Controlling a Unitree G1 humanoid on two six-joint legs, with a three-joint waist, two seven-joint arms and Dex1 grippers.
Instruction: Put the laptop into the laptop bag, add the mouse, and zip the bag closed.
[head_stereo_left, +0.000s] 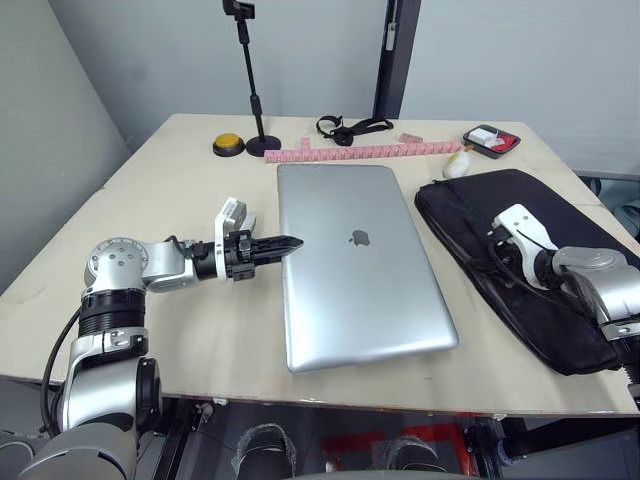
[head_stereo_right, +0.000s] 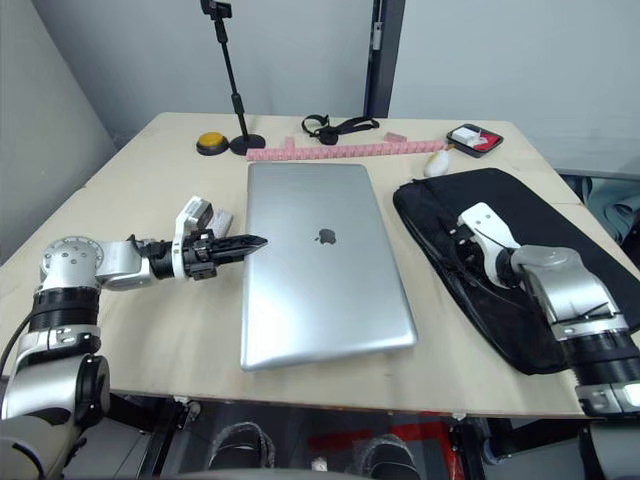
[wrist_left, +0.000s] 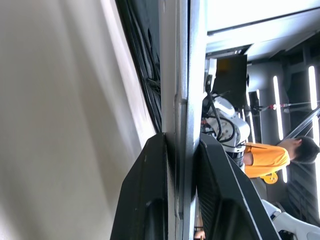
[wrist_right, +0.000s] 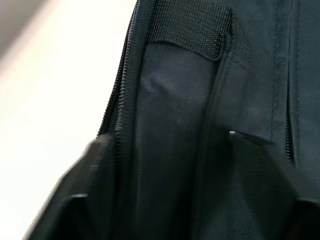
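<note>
Silver-grey laptop (head_stereo_left: 355, 264) is held mid-frame above the worktop (head_stereo_left: 180, 180), long axis running away from the robot. The left gripper (head_stereo_left: 290, 243) has its jaws clamped on the laptop's left edge. The laptop bag (head_stereo_left: 520, 250) lies right of it, the right gripper (head_stereo_right: 462, 243) resting on its near-side opening, jaws apart.

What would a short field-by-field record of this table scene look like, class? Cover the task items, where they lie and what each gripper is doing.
laptop: lid shut, held above the table, between the two arms
laptop bag: lying flat to the right of the laptop
mouse: on the table left of the laptop, partly behind the left gripper
left gripper: fingers closed on the laptop's left edge
right gripper: on the bag near its zipper edge; fingers apart
progress: laptop not yet in the bag
</note>
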